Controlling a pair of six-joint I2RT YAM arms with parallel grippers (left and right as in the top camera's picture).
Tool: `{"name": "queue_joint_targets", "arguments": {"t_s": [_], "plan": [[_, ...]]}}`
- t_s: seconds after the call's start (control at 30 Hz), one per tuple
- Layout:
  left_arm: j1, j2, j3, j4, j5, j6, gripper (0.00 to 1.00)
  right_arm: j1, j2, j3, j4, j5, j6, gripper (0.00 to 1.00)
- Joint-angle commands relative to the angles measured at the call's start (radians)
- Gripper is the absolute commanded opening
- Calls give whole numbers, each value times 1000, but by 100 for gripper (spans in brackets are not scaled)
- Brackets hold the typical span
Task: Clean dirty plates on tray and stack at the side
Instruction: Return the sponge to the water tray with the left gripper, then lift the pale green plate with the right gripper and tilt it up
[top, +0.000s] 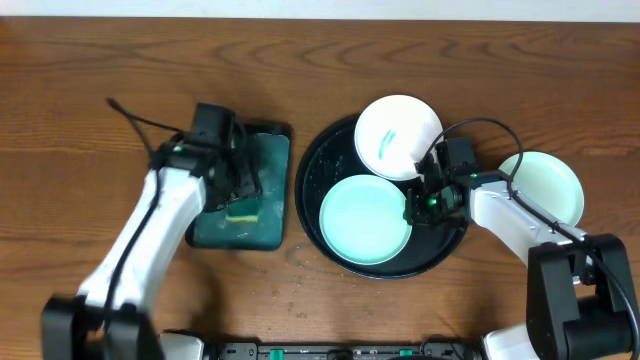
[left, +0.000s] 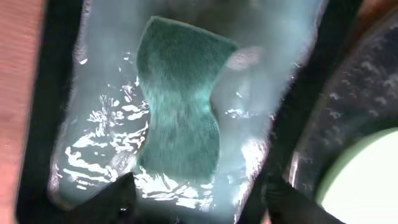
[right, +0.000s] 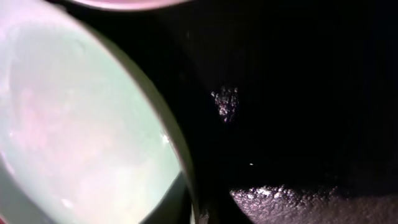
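on the left of the table (top: 90, 60), the left gripper (top: 238, 186) hangs over the small dark-green tray (top: 272, 150) with its jaws spread wide and empty, the sponge (left: 180, 118) lying loose in the wet film below them. in the middle, the round black tray (top: 322, 165) holds 2 plates: a smeared plate (top: 398, 135) overlapping its far rim and a plain aqua plate (top: 362, 220) lying flat, with the right gripper (top: 422, 200) at that plate's right edge, though i cannot tell whether it is clamped or released. further right, a 3rd plate (top: 548, 185) sits on the table just outside the tray.
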Motion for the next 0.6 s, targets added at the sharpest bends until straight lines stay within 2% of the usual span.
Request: {"name": "queue_joint_targets", "arguments": {"t_s": [0.0, 0.07, 0.1, 0.33, 0.57], "plan": [[5, -146, 55, -30, 14, 8, 72, -3, 22, -10, 28, 125, -4, 15], [5, -232, 55, -50, 14, 8, 76, 1, 22, -10, 38, 124, -3, 9], [5, -274, 55, -59, 13, 8, 77, 4, 22, -10, 38, 122, -3, 1], [5, -484, 55, -89, 12, 8, 78, 26, -21, 20, 23, 27, -4, 1], [5, -550, 55, -89, 12, 8, 79, 45, -150, 174, -118, 35, -5, 1]]}}
